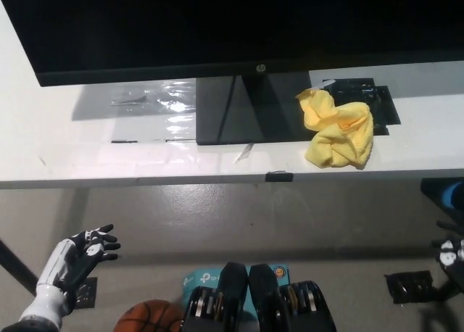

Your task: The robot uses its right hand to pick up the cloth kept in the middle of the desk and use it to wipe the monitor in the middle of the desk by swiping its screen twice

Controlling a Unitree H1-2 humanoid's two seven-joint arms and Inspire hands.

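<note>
The cloth lay crumpled on the tabletop, beside the monitor stand. The right robot hand, nearer, sat low at the right edge, cloth up-left; fingers unclear. The left robot hand rested lower left, fingers spread, empty.

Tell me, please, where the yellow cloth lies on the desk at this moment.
In the head view the yellow cloth lies crumpled on the white desk, right of the monitor stand, partly over a black object.
</note>
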